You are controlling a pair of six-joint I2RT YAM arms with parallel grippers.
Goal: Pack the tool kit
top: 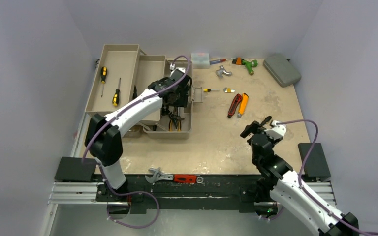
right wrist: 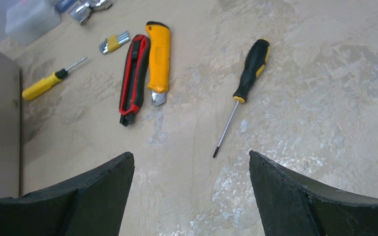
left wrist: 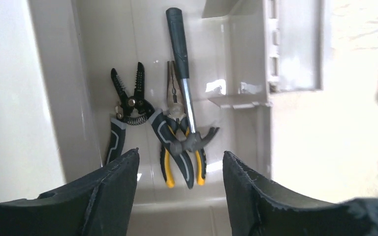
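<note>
The beige toolbox [top: 123,51] stands open at the back left with its trays folded out. Two screwdrivers [top: 109,86] lie in its left tray. My left gripper [top: 176,101] hangs open and empty over the main bin [left wrist: 226,64]. In the bin lie a hammer [left wrist: 182,64], yellow-handled pliers [left wrist: 166,137] and wire strippers [left wrist: 130,101]. My right gripper [top: 257,125] is open and empty above the table [right wrist: 191,157]. A black screwdriver [right wrist: 248,73] lies just ahead of it. Beyond are an orange knife [right wrist: 158,54], a red-black knife [right wrist: 134,78], hex keys [right wrist: 114,42] and a small yellow screwdriver [right wrist: 42,86].
A small clear box [top: 200,59], a silver fitting [top: 222,72] and a green-handled tool [top: 246,63] lie along the back. A flat grey-green case [top: 282,69] sits at the back right. A red-handled wrench [top: 174,177] lies at the front edge.
</note>
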